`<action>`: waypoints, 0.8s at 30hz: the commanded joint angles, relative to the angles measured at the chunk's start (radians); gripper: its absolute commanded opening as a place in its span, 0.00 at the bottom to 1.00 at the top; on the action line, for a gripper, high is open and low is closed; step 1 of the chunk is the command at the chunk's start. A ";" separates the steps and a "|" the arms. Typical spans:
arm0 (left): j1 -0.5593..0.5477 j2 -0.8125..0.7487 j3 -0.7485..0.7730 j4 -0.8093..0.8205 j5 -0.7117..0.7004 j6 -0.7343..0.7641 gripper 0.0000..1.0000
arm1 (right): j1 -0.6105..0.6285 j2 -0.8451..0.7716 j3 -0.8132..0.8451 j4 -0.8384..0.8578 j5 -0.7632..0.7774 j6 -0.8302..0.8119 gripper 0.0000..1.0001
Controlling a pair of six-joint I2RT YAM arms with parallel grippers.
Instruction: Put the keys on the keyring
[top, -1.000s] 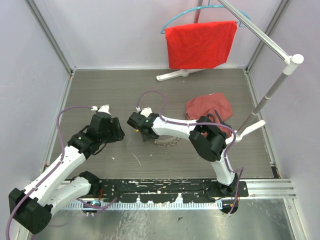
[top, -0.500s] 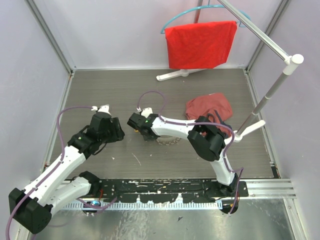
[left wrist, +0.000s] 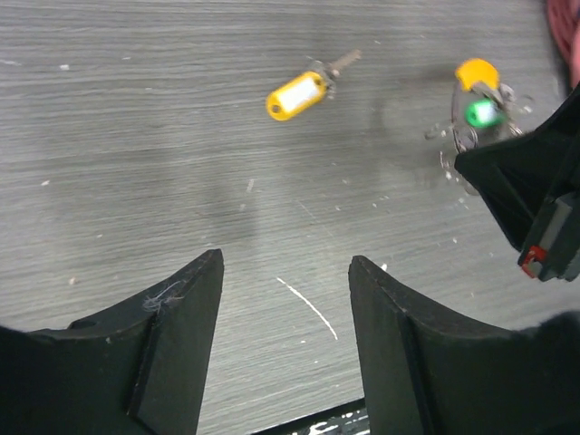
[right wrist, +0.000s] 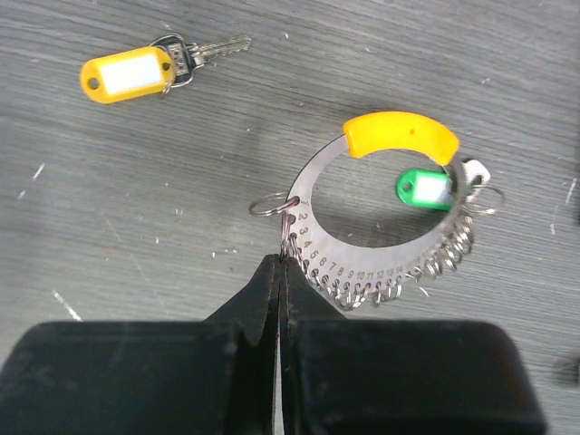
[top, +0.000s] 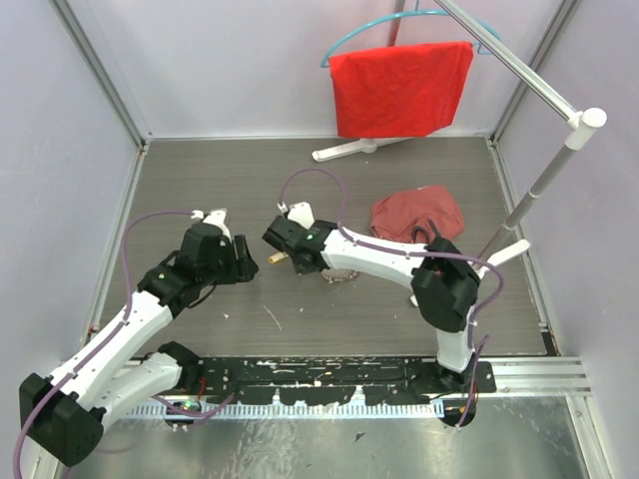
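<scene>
The keyring is a grey numbered metal arc hung with small rings, closed by a yellow curved section. My right gripper is shut on one small ring at the arc's left end. The green-headed key lies just inside the loop on its right. The gold-orange tagged key lies alone on the table, to the far left of the loop. In the left wrist view, my left gripper is open and empty, well short of the gold-orange key. The keyring and right gripper are on its right.
In the top view, a red cloth lies on the table right of the keyring. A teal hanger with a red towel hangs at the back from a white stand. Purple walls enclose the table.
The right arm's elbow swung right and its gripper shifted slightly back with the keyring. The gold-orange key now shows between the grippers. The left gripper edged right.
</scene>
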 commanded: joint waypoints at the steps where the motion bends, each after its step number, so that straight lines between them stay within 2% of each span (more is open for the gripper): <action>1: 0.002 -0.030 -0.039 0.128 0.168 0.067 0.65 | 0.002 -0.129 -0.027 0.001 -0.023 -0.103 0.01; 6: 0.002 -0.035 -0.064 0.279 0.317 0.060 0.71 | -0.009 -0.247 -0.077 0.007 -0.104 -0.164 0.01; 11: -0.002 -0.035 -0.148 0.541 0.439 0.000 0.76 | -0.043 -0.334 -0.108 0.014 -0.166 -0.181 0.01; 17: -0.057 -0.011 -0.259 0.847 0.384 0.024 0.75 | -0.091 -0.394 -0.115 0.025 -0.232 -0.187 0.01; 21: -0.135 -0.010 -0.337 1.061 0.351 0.159 0.76 | -0.105 -0.400 -0.114 0.040 -0.288 -0.185 0.01; 24: -0.184 0.005 -0.338 1.089 0.314 0.273 0.76 | -0.112 -0.401 -0.116 0.054 -0.303 -0.174 0.01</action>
